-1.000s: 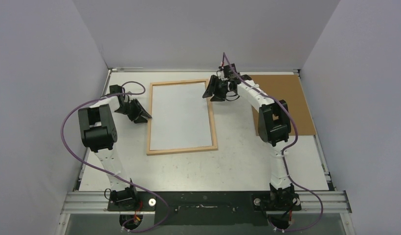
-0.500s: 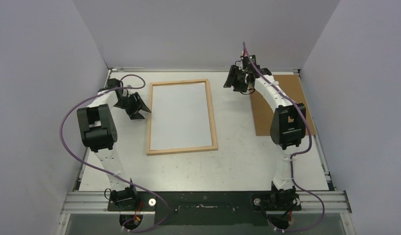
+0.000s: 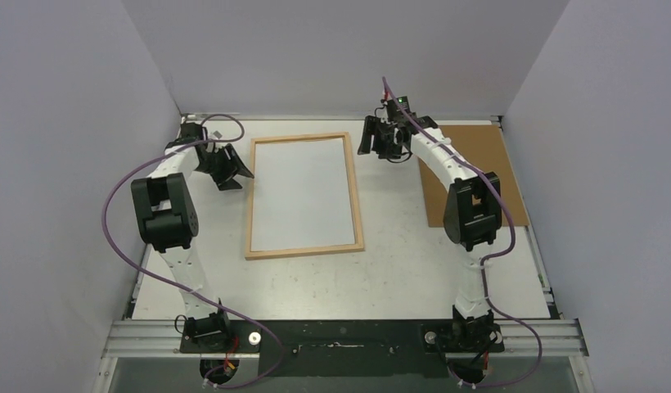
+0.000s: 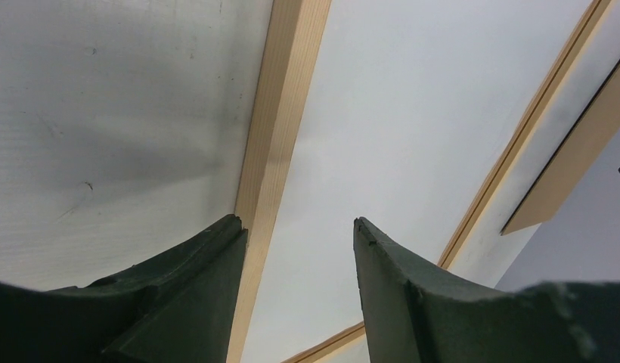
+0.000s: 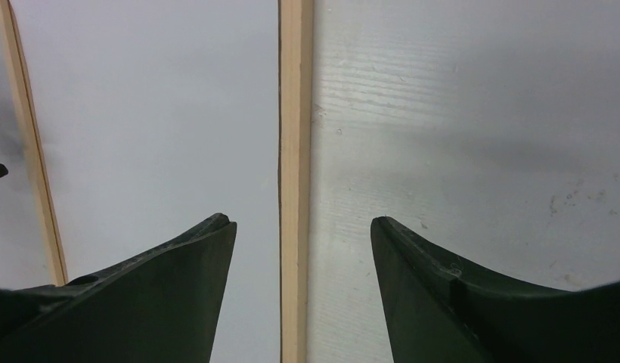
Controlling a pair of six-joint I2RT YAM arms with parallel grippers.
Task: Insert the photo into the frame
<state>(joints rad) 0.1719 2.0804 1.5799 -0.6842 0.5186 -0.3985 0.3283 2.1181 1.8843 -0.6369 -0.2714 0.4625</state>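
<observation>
While left gripper (image 4: 299, 227) and right gripper (image 5: 299, 221) hang wide-jawed, holding nothing, beside the frame's (image 3: 250, 196) long rails, bare table (image 3: 398, 262) flanks both outer edges.

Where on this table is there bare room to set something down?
The widest bare table lies between the frame's near rail and the arm bases. A narrower strip separates frame and brown board. Crowded: far frame corners, by left claw and right claw.

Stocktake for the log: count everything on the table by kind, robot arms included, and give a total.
Light-wood picture frame: 1
White sheet inside the frame: 1
Brown backing board: 1
Robot arms: 2, the left arm and the right arm
Total: 5
</observation>
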